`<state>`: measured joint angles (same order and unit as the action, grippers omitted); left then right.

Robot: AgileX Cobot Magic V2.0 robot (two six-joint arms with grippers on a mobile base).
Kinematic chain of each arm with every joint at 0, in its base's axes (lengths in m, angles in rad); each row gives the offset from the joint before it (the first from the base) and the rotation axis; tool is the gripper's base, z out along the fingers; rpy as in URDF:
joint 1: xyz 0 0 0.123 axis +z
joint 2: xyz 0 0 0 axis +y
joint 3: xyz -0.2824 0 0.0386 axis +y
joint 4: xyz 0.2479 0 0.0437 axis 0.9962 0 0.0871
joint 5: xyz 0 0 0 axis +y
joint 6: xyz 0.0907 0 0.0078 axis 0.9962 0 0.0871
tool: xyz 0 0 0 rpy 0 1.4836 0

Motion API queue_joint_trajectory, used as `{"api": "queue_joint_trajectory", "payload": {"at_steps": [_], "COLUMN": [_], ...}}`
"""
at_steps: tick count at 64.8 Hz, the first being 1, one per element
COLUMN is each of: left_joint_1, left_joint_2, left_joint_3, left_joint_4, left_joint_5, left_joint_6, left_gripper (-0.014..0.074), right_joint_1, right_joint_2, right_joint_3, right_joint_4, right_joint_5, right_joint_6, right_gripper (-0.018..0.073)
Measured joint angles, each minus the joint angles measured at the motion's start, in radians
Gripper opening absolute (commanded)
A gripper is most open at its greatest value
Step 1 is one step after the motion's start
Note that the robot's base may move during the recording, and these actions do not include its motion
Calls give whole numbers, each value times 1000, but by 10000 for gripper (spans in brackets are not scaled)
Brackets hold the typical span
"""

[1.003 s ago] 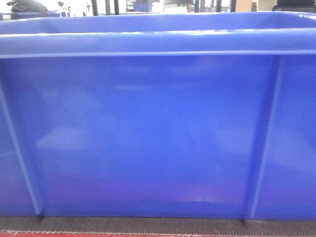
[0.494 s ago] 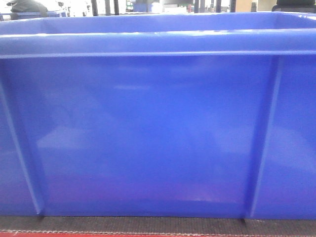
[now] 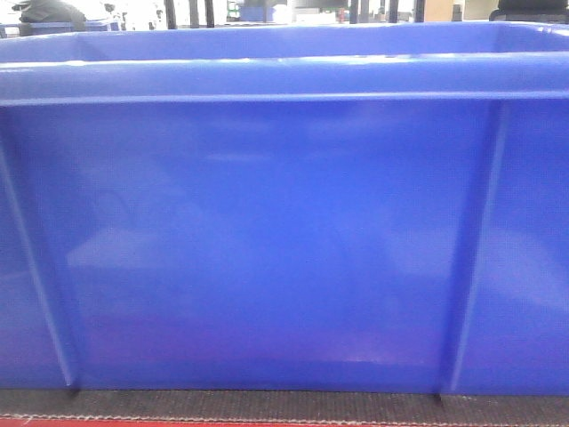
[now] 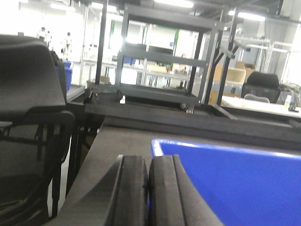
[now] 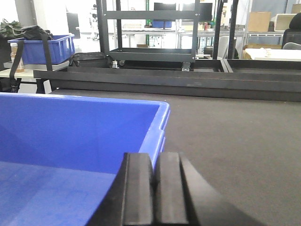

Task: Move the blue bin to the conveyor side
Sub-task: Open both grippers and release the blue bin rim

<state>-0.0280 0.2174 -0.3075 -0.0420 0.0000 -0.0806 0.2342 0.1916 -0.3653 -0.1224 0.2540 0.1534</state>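
- Bin [image 3: 267,240], blue, sat on the dark conveyor belt [image 5: 235,136].
- We kept both grippers, left [image 4: 148,193] and right [image 5: 153,193], clenched at its corners, probably for pushing.

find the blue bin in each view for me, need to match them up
Front view: blue bin fills nearly the whole frame.
Left wrist view: lower right, its corner.
Right wrist view: lower left, its corner.
Shared landmark: the dark conveyor belt under it.
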Motion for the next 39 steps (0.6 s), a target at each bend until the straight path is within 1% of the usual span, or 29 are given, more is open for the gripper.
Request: {"api": "queue_joint_trajectory", "payload": {"at_steps": [39], "left_joint_1": [0], "left_joint_2": [-5], "left_joint_3": [0], "left_joint_4": [2], "left_joint_5": [0], "left_joint_6": [0], "left_gripper": [11], "right_joint_1": [0], "right_joint_2": [-21], "right_joint_3": [0], "right_joint_4": [0], "right_joint_5": [15], "right_joint_6": [-2], "right_gripper": [-89]}}
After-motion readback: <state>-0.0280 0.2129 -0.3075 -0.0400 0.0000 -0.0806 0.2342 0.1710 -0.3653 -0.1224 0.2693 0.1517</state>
